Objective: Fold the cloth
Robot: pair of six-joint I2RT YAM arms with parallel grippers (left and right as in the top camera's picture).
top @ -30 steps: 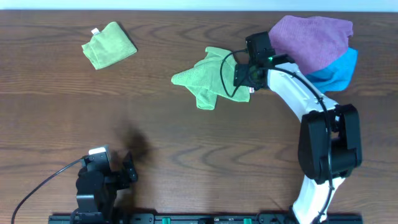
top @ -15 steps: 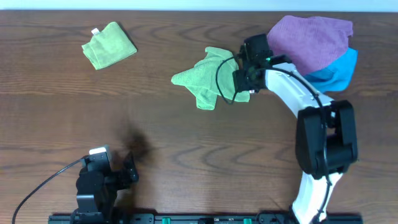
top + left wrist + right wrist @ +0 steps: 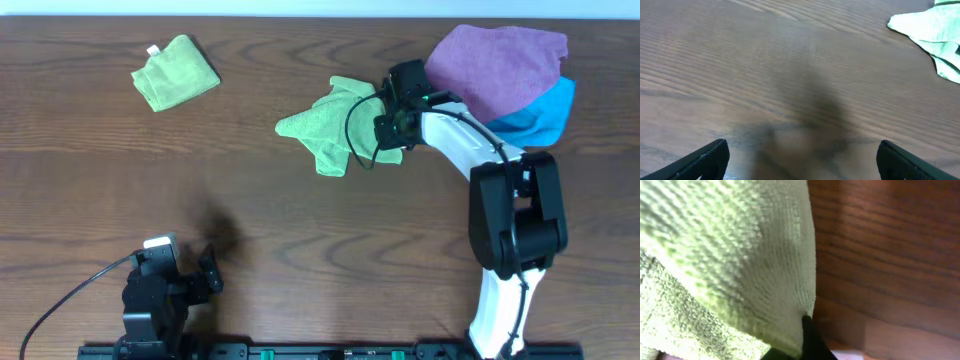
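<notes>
Overhead, the cloth (image 3: 330, 125) is a crumpled lime heap at the far middle of the table (image 3: 300, 220). My right gripper (image 3: 392, 128) is on its right edge, beside the purple cloth (image 3: 500, 60). Left wrist cam: my left gripper (image 3: 802, 155) is spread wide over bare wood, and the cloth is cut off top right. Right wrist cam is green pile up close beside bare wood with one dark fingertip (image 3: 810, 340), so I can't tell if I'm pinching it.

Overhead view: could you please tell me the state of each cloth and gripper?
cloth, crumpled, not folded.
small green cloth, folded, far left.
purple cloth, bunched atop the blue cloth.
blue cloth, mostly covered.
left gripper, open, empty.
right gripper, at the cloth's right edge; shut.
</notes>
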